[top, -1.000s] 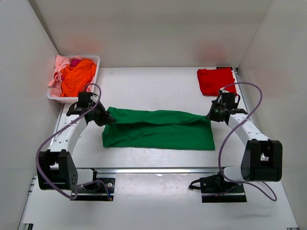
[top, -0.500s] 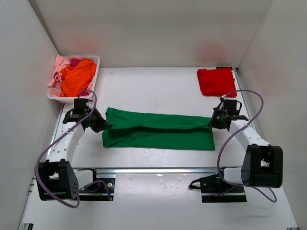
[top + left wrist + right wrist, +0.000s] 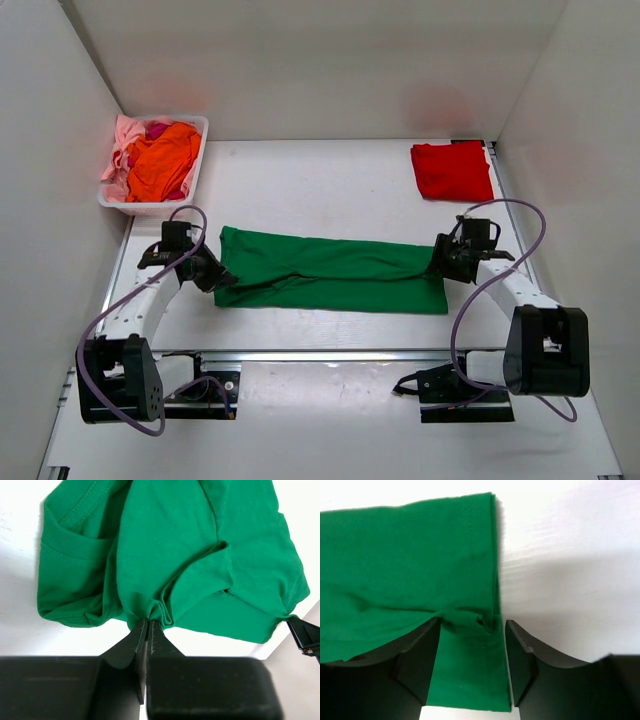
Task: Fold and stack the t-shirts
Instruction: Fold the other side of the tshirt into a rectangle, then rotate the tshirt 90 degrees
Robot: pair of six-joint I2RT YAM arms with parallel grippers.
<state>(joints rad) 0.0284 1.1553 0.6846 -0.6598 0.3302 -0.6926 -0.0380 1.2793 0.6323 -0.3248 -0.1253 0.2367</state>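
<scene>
We see our left claw (image 3: 148, 623) pinched tight on the green t-shirt (image 3: 330, 272). Our right claw (image 3: 472, 630) gapes wide, straddling its bunched hem.

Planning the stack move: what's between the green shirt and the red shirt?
Only bare white table, per the top view. The green shirt lies mid-table, the red shirt in the far right corner; a purple cable loops beside the gap.

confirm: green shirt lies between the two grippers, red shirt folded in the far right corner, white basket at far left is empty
Wrong on the basket: the top view shows an orange shirt and a pink shirt in it. The green shirt does lie between the left gripper and right gripper, and the red shirt is folded far right.
</scene>
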